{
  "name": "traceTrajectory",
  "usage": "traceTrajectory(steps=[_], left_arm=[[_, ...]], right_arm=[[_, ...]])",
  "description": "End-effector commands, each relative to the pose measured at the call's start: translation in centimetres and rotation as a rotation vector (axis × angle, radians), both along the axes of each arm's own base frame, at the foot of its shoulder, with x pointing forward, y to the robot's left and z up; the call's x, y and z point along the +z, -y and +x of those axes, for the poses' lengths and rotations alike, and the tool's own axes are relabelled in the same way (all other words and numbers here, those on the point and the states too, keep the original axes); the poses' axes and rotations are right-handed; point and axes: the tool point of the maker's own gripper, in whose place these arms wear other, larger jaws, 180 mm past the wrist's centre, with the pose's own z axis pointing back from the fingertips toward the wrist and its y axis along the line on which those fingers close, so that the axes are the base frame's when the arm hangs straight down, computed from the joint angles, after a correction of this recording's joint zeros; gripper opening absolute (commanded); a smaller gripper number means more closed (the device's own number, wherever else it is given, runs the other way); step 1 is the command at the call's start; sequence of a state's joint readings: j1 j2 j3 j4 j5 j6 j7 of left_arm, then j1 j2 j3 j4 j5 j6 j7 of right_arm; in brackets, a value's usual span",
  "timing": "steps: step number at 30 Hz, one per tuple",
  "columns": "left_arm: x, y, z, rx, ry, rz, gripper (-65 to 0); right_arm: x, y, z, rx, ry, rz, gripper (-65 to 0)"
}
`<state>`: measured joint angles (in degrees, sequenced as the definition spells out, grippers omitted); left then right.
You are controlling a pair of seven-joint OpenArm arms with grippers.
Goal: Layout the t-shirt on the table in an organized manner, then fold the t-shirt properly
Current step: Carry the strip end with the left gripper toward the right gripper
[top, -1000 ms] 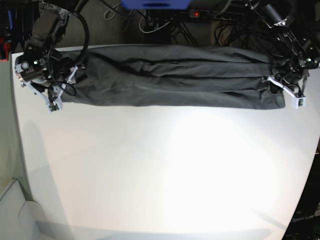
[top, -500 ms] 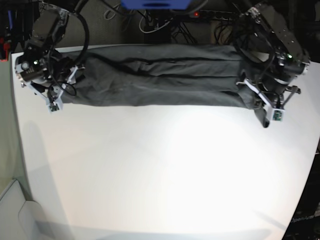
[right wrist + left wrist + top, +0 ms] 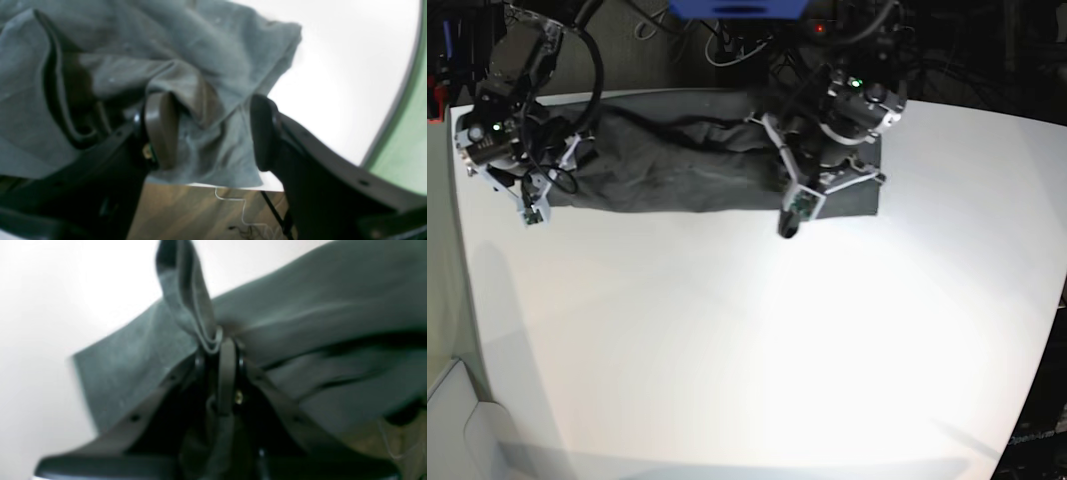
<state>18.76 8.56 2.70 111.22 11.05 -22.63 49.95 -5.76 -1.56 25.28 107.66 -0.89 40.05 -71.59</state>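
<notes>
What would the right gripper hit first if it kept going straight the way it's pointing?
Most likely the t-shirt: the open right gripper straddles its bunched end, with the table beneath. Depth is unclear.

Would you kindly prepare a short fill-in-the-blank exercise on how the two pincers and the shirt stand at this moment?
1. The left pincer is ____ on a fold of the dark charcoal-grey cloth t-shirt.
2. The right pincer stands ____, its fingers either side of the shirt's edge.
3. The shirt lies on the large ____ smooth table.
4. In the base view the shirt lies along the table's ____ edge.

Missing words: shut; open; white; far
</notes>
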Motion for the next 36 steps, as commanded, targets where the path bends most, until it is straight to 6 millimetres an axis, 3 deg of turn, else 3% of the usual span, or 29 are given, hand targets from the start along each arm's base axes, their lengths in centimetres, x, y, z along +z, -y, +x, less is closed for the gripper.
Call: traceTrajectory(steps=[1,4,7,13,17,22,25,28,30,36], left_arm=[[1.4,1.3,0.7,-0.002,0.041,-0.034,-64.9],[2.2,4.2,0.3,-0.036,0.052,-0.079,-64.9],[3.1,5.8,0.7,-0.049,0.074,-0.106,-64.9],[1.8,9.4,0.2,-0.114,0.032,-0.114,-64.9],[0.8,10.4,-0.5,-0.118,-0.001,-0.115,-64.9],[0.1,9.8,-1.2,-0.129,-0.046,-0.078,-64.1],[-0.3,9.4,-1.4,-0.133,-0.086,-0.043,-55.5],[-0.4,9.3,-1.5,-0.132,-0.090,-0.042,-39.9],[0.0,9.2,-1.2,-0.126,-0.077,-0.045,-32.8],[4.1,9.6,0.7,-0.104,0.099,-0.139,-31.5]], right_arm=[[0.8,-0.4,1.0,0.022,0.041,0.001,-30.2],[0.8,-0.6,1.1,0.029,0.041,0.002,-30.2],[0.8,-0.6,1.1,0.029,0.039,0.001,-30.2],[0.9,-0.8,1.2,0.034,0.043,0.001,-30.2],[0.9,-0.7,1.2,0.033,0.043,0.000,-30.2],[0.9,-0.8,1.2,0.035,0.043,0.001,-30.0],[0.9,-0.8,1.2,0.035,0.043,0.001,-30.0],[0.9,-0.8,1.2,0.035,0.045,0.001,-29.9],[0.9,-0.8,1.2,0.035,0.045,0.001,-29.9],[0.9,-0.8,1.2,0.035,0.045,0.001,-29.9]])
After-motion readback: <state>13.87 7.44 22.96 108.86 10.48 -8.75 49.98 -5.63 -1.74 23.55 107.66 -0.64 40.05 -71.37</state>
